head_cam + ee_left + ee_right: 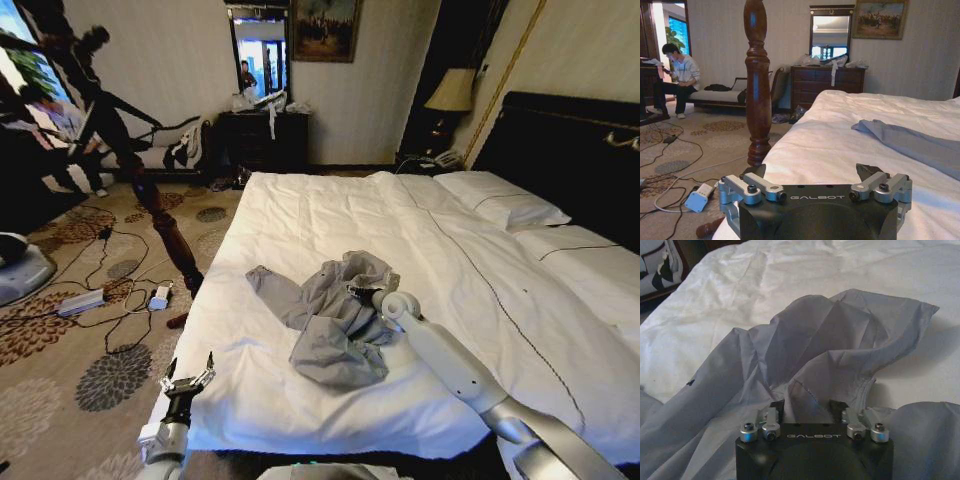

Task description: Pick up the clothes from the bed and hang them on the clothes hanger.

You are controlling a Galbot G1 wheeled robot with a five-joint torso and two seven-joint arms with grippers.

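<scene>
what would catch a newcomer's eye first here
The crumpled grey-blue shirt in the middle of the white bed, with the right gripper pressed into its folds. Next, the left gripper, open, over the bed's near left edge, and the dark bedpost.

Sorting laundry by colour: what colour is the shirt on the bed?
Light grey-blue, plain; the shirt shows best in the right wrist view.

My bed [480, 300] fills the centre and right of the frame, white duvet up. The shirt [335, 315] lies crumpled at lower centre. Two pillows [500, 200] sit upper right.
</scene>
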